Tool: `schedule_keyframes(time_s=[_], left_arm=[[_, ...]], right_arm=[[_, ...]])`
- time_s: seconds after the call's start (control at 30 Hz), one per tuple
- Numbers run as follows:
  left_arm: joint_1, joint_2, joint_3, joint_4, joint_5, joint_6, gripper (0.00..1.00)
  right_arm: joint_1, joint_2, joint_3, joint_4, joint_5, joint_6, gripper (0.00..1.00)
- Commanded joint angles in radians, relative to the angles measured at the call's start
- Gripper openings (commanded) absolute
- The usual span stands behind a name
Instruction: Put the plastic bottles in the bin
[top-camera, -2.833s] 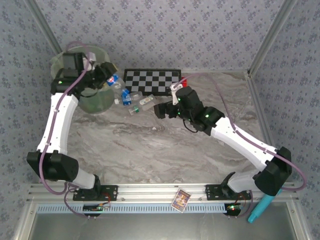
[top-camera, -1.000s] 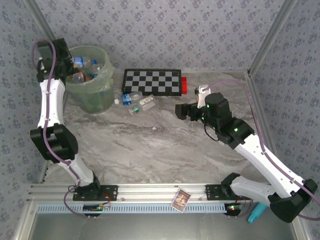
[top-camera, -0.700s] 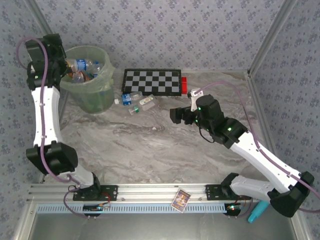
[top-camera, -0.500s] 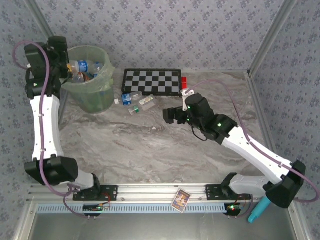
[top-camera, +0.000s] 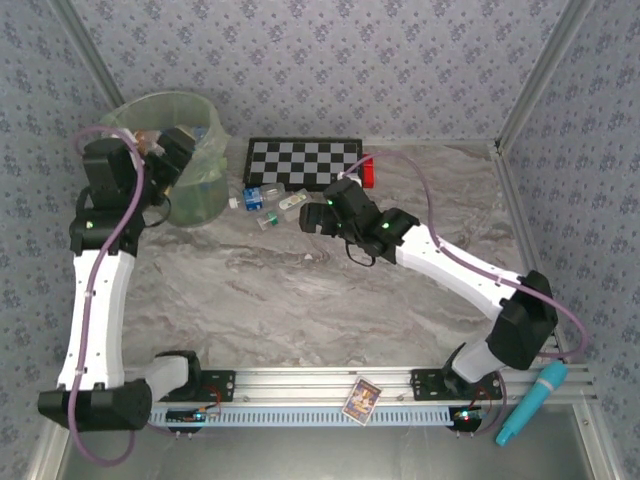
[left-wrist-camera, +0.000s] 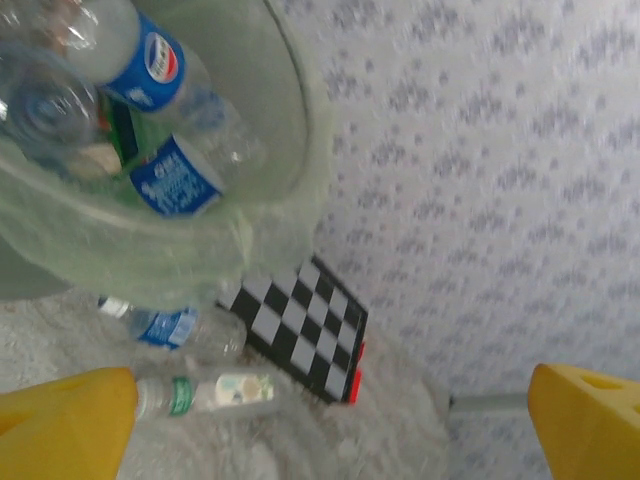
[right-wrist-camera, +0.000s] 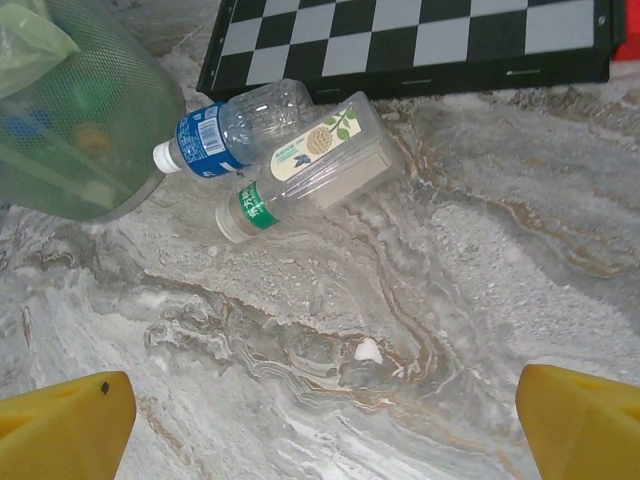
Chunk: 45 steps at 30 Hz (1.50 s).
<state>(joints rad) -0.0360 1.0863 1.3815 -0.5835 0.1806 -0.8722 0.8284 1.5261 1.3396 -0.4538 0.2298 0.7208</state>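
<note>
A grey-veined marble table (top-camera: 300, 300) sits inside a booth with pale wallpaper (top-camera: 350, 60) printed in small blue-grey flowers. An aluminium rail (top-camera: 320, 380) runs along the near edge, where both my arms are bolted.

In the back left corner stands the bin (top-camera: 200, 198) — round, pale green and translucent, with a thin liner. Several bottles lie inside it; two with blue labels (left-wrist-camera: 150, 62) show through the wall. A black-and-white checkerboard (top-camera: 305, 163) lies flat against the back wall, a small red block (top-camera: 368, 172) at its right end.

Two more bottles lie on their sides on the marble, touching each other, between the bin and the checkerboard's near left corner. The blue-labelled bottle (right-wrist-camera: 232, 125) has its white cap just beside the bin. The clear bottle with a green band (right-wrist-camera: 310, 165) lies on its near side.

My left arm rises along the left wall, its wrist bent in beside the bin's near rim. My left gripper (left-wrist-camera: 325, 430) is spread wide and empty, its yellow fingers (left-wrist-camera: 60, 420) far apart.

My right arm stretches from its base across to the middle back of the table. My right gripper (right-wrist-camera: 322, 425) hovers above bare marble near the two bottles — fingers (right-wrist-camera: 585, 420) released, nothing between them.
</note>
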Motion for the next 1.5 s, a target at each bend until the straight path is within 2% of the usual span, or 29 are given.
schedule_keyframes(time_s=[0.0,0.17,0.3,0.47,0.57,0.77,1.03,1.3,1.47], left_arm=[[-0.057,-0.043,-0.08,-0.042,0.01,0.137,1.0],[-0.17,-0.094,-0.201,-0.035,-0.014,0.205,1.0],[-0.269,-0.084,-0.254,-0.042,-0.057,0.277,0.99],[-0.392,-0.019,-0.3,-0.036,-0.139,0.313,0.97],[-0.431,0.054,-0.289,-0.064,-0.183,0.335,0.97],[-0.44,0.214,-0.268,-0.036,-0.199,0.391,0.97],[-0.441,0.446,-0.142,0.005,-0.209,0.416,1.0],[-0.435,0.718,0.086,-0.06,-0.229,0.511,1.0],[-0.404,0.823,0.164,-0.054,-0.23,0.562,1.0]], right_arm=[[0.025,0.025,0.073,-0.036,0.058,0.073,1.0],[0.049,0.027,0.105,-0.074,0.116,0.071,0.99],[0.048,-0.008,0.09,-0.087,0.106,0.048,0.99],[0.032,-0.099,0.03,-0.084,0.102,-0.045,0.99],[-0.011,-0.185,-0.049,-0.047,0.065,-0.07,0.99],[-0.072,-0.421,-0.277,0.045,0.021,-0.136,0.99],[-0.14,-0.663,-0.38,-0.066,-0.029,-0.238,0.99],[-0.197,-0.799,-0.465,-0.095,-0.037,-0.247,0.99],[-0.206,-0.816,-0.48,-0.092,-0.029,-0.215,0.99]])
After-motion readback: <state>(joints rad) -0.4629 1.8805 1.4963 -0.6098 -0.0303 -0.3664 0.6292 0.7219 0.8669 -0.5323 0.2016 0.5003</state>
